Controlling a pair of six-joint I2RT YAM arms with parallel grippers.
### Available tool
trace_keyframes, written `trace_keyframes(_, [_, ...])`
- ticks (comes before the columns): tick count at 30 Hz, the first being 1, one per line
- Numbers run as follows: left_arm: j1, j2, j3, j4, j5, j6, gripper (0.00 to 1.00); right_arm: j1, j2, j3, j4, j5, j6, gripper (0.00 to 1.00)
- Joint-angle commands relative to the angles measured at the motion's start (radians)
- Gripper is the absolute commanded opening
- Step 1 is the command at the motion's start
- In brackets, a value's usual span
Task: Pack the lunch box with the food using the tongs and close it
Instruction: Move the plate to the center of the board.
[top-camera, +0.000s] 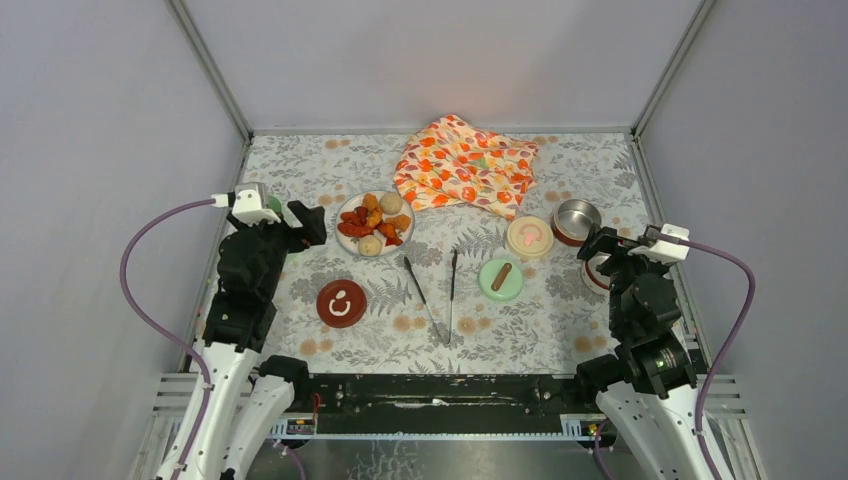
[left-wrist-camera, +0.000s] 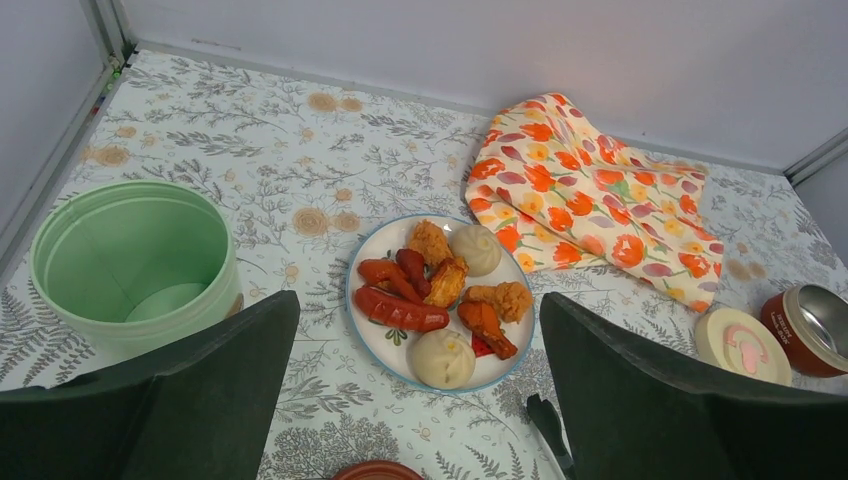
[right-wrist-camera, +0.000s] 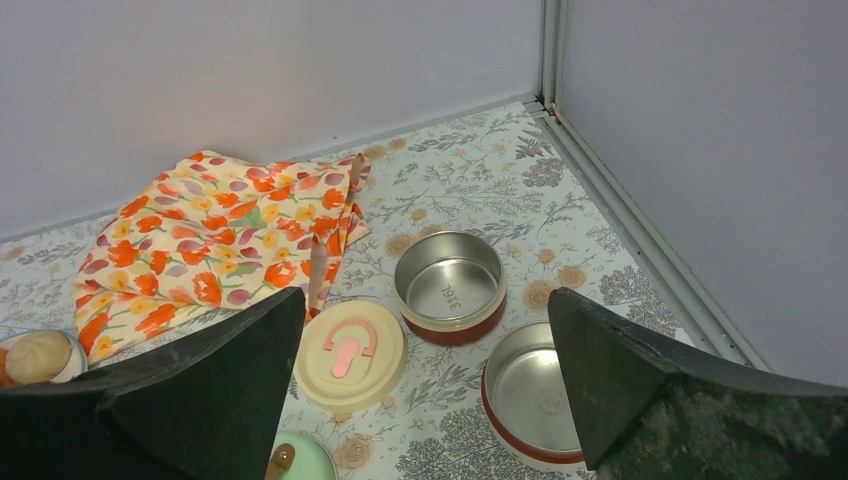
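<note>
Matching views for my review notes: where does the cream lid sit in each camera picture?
Top external: cream lid right of centre, beside a steel bowl.
Left wrist: far right, near the bottom.
Right wrist: lower centre.
Shared landmark: the orange flowered cloth, up and left of the lid in all three.

The green pot (left-wrist-camera: 130, 265) and two steel bowls (right-wrist-camera: 450, 285) are standing open. The green lid (top-camera: 500, 279), cream lid (top-camera: 530, 237) and red lid (top-camera: 341, 302) are lying flat. The tongs (top-camera: 452, 290) are lying spread. The food (left-wrist-camera: 440, 300) is sitting heaped.
</note>
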Motion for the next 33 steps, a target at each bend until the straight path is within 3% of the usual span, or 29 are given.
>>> trace_keyframes(1, [0.009, -0.013, 0.013, 0.070, 0.020, 0.006, 0.99, 0.009, -0.007, -0.001, 0.067, 0.031, -0.006, 1.00])
trace_keyframes(13, [0.009, 0.119, 0.097, 0.020, 0.085, 0.008, 0.99, 0.008, -0.030, -0.001, 0.061, 0.012, 0.007, 1.00])
trace_keyframes(23, [0.009, 0.552, 0.353, -0.148, 0.228, -0.015, 0.98, 0.009, -0.053, 0.001, 0.055, -0.039, 0.016, 1.00])
trace_keyframes(33, [0.078, 0.994, 0.549, -0.128, 0.375, -0.108, 0.99, 0.009, -0.102, -0.009, 0.057, -0.082, 0.025, 1.00])
